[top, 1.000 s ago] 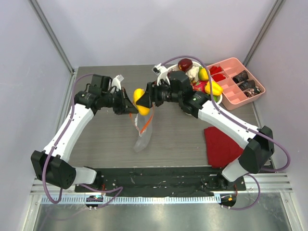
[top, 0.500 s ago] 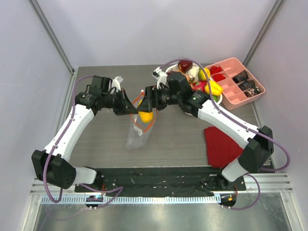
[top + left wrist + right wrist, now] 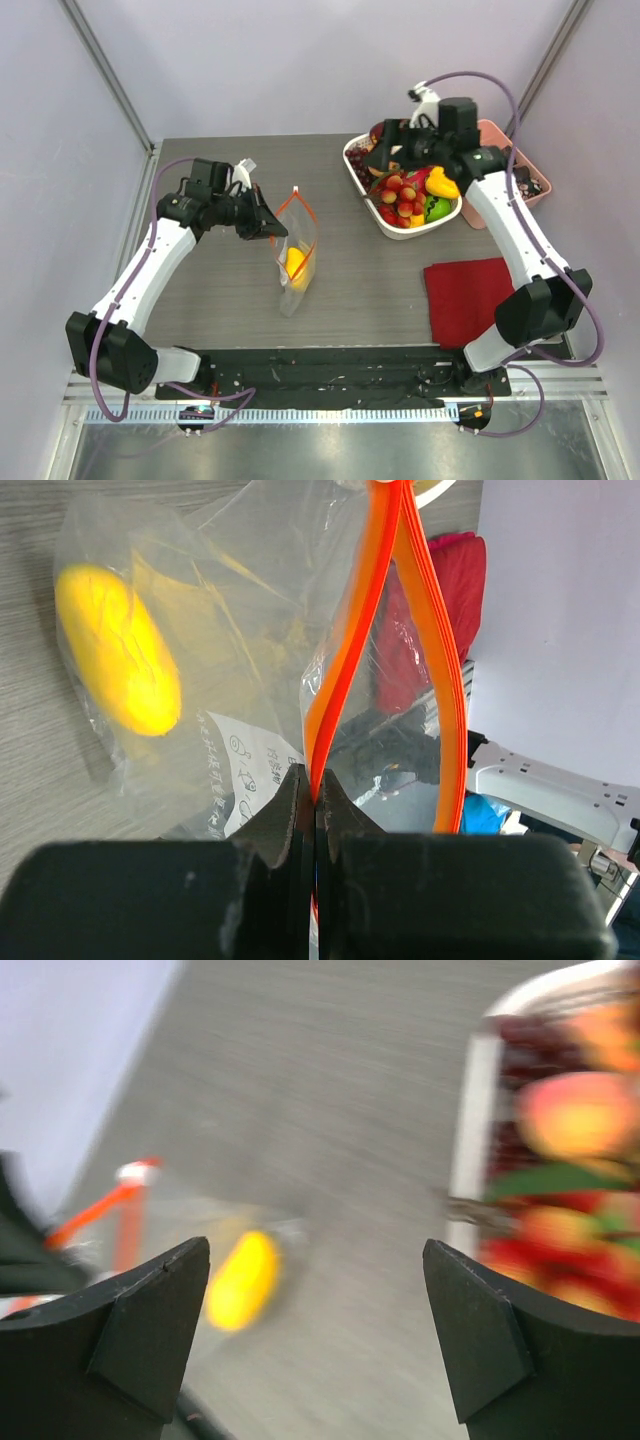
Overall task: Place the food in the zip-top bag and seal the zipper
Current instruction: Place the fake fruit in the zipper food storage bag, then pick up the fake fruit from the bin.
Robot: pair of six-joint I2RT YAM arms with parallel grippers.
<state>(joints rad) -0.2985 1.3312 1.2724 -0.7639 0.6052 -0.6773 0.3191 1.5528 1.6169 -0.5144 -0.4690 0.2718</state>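
— Left wrist view: any legible print on the zip-top bag (image 3: 240,670)?
— Only tiny unreadable symbols (image 3: 245,755). The left hand (image 3: 315,785) clamps its zipper (image 3: 345,660); it hangs lengthwise, mouth up, over the desk (image 3: 220,290). The right hand (image 3: 315,1260) gapes, empty.

View motion-blurred. Right gripper (image 3: 315,1250) jaws set wide apart, nothing between the fingers (image 3: 150,1330) but grey table (image 3: 320,1090). Yellow food piece (image 3: 243,1280) just inboard of the left finger. Orange-red zipper (image 3: 100,1210) above that finger, white-tipped. White basket (image 3: 470,1160) above the right finger, holding peach (image 3: 575,1110), red and green pieces.
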